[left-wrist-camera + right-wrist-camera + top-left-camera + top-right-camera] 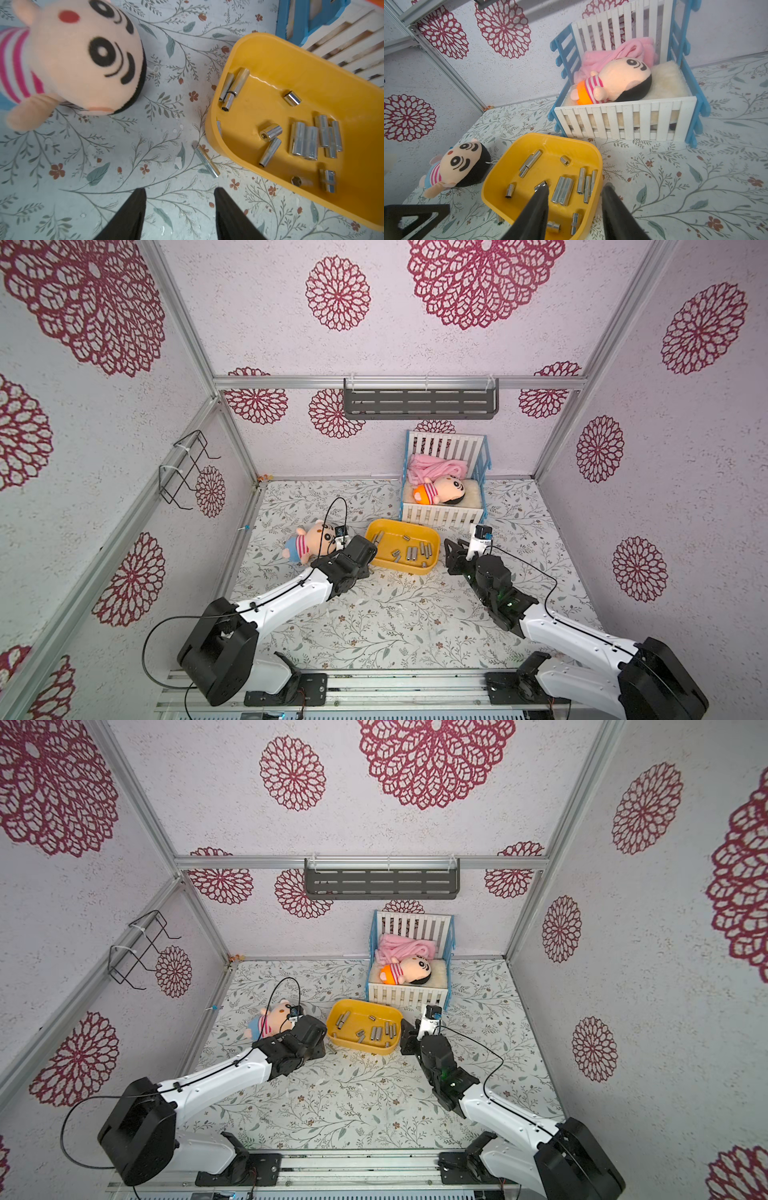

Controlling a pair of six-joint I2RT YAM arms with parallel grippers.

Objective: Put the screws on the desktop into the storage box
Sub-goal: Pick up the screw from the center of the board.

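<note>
Yellow plastic marks the storage box [270,54], which sits on the table [104,145] just in front of the toy crib [623,122]. The left end effector [179,189] is open and empty, its black fingers [133,212] parted above bare table. Just beyond them one long silver screw [206,161] lies flat on the table, just beside the box's outer wall. The right end effector [576,188] is parted too and grips nothing, held up beside the box's right end. One of its fingertips overlaps a screw inside the box in the wrist view, and I cannot tell whether they touch. About a dozen other screws [304,143] lie loose in the box. A plush doll [83,58] lies on the table, on the other side of the left end effector from the box. A second doll [618,83] lies in the crib beside a pink blanket [618,54].
</note>
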